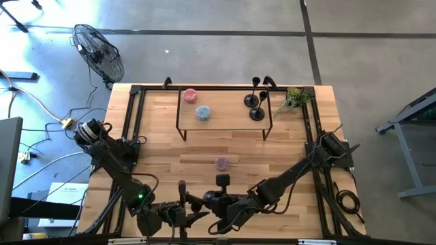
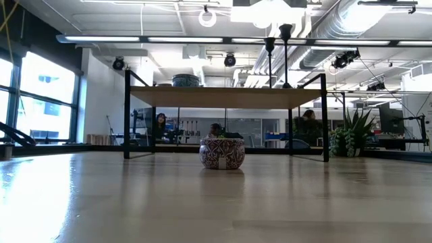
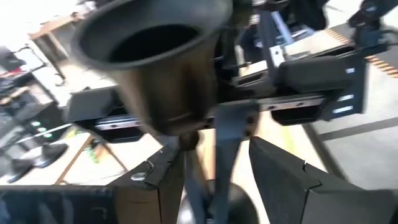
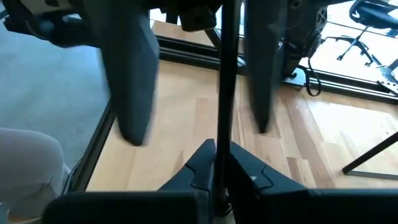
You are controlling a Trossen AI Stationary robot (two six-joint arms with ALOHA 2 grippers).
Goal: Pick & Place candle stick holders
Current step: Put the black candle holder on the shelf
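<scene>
Third candle stick holder (image 3: pixel 163 74): at 6 o'clock by the table's (image 1: pixel 300 146) near edge, between both grippers.
Other two holders (image 1: pixel 255 103): upright on the small raised shelf (image 1: pixel 225 105), 1 o'clock.
Right gripper (image 4: pixel 217 163): jaws clenched on the thin stem.
Left gripper (image 3: pixel 214 171): jaws straddle the stem below the cup; contact unclear.
Handling: looks light, rigid, smooth; base-heavy, so grip the stem low.

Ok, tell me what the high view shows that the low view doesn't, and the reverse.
High view only: the left end effector and right end effector meeting at the near edge by a third candle stick holder, and the floor fan. Low view only: people in the room behind. Both: the patterned tin, the plant, two candle stick holders on the raised shelf.
</scene>
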